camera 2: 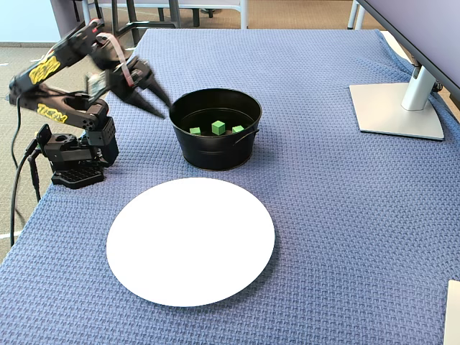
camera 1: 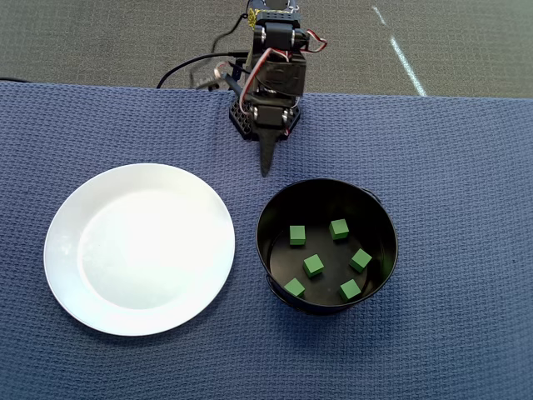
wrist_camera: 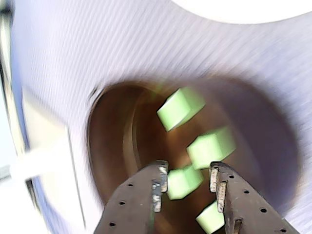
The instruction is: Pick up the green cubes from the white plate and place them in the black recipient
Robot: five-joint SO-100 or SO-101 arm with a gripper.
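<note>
Several green cubes (camera 1: 313,265) lie on the floor of the black recipient (camera 1: 275,200), a round pot right of centre in the overhead view. The fixed view shows three of them (camera 2: 218,127) inside the pot (camera 2: 215,151). The white plate (camera 1: 140,248) (camera 2: 190,241) lies bare to the pot's left. My gripper (camera 1: 266,162) hangs just behind the pot's rim, pointing at it. In the blurred wrist view the gripper (wrist_camera: 187,170) is open above the pot (wrist_camera: 112,141), its jaws apart and holding nothing. Cubes (wrist_camera: 180,108) show below, and the plate's edge (wrist_camera: 243,9) sits at the top.
A blue woven cloth (camera 1: 466,167) covers the table. The arm's base (camera 2: 72,165) stands at the table's edge with cables (camera 1: 187,71) trailing off behind. A monitor stand (camera 2: 399,108) sits at the far right in the fixed view.
</note>
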